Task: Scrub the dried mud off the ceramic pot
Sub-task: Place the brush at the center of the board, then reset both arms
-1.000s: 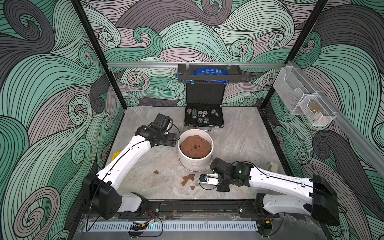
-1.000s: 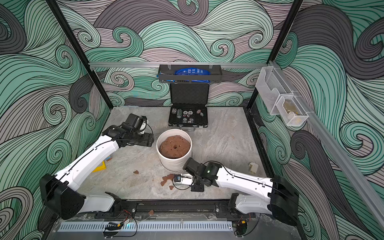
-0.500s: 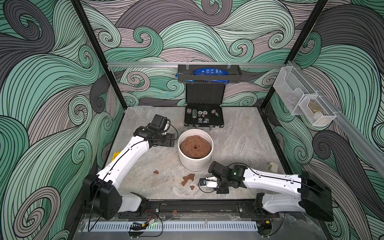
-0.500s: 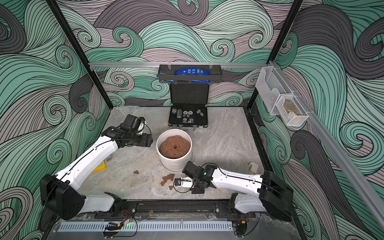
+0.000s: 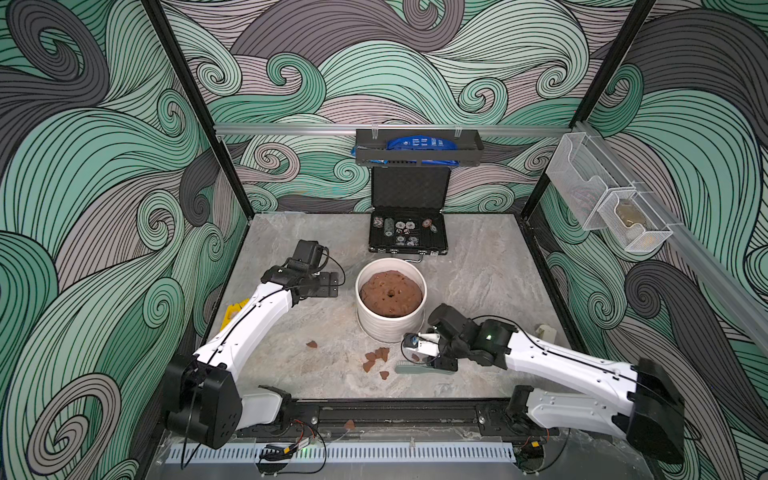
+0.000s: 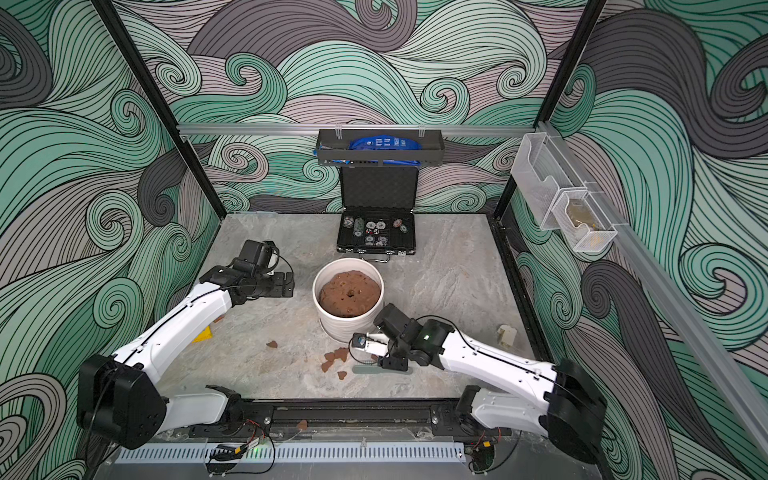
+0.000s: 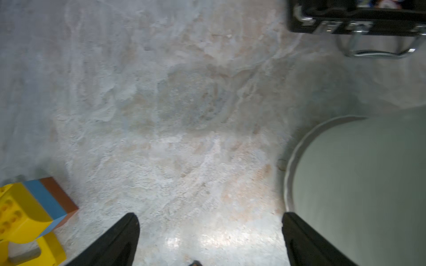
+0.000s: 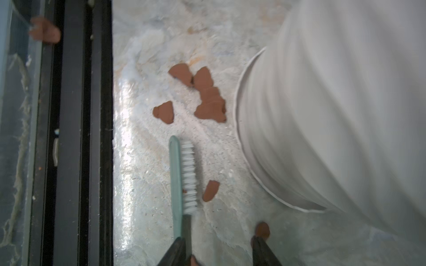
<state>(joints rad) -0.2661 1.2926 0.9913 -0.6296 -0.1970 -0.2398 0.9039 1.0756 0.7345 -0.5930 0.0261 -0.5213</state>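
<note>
Two grippers flank the ceramic pot [image 5: 380, 328] in both top views. With the pot as the dial's centre, the left gripper [image 5: 329, 284] hangs at 9 o'clock, jaws wide and empty, near the wall but apart from it. The right gripper [image 5: 430, 351] sits low at 5 o'clock. A green brush [image 5: 415, 369] lies flat on the table [image 5: 478, 270] between 5 and 6 o'clock. The dried mud [image 5: 376, 356] lies as loose chips at 6 o'clock, with a lone chip out at 8. The pot wall facing these views is white.

The left wrist view shows only bare table between the spread fingertips [image 7: 119, 237]. The pot's wall is just beside one of them; contact cannot be told here.

In the right wrist view the jaws stand apart. The brush handle passes beneath one finger and the other is well clear, so nothing is pinched. The bristles face the pot. One chip lies just beside them on the pot's side, a cluster of larger chips lies beyond the brush's tip near the pot's base, and a small one sits at the free finger's tip. No patch shows on the wall here.

My reading is that the mud is off the visible sides and the brush is either being laid down or about to be taken up; the pictures do not say which. The pot's far side is hidden. If mud remains there, the right gripper must centre on the off-centre handle, close, lift and turn the bristles to the wall, with the left gripper steadying the pot.
</note>
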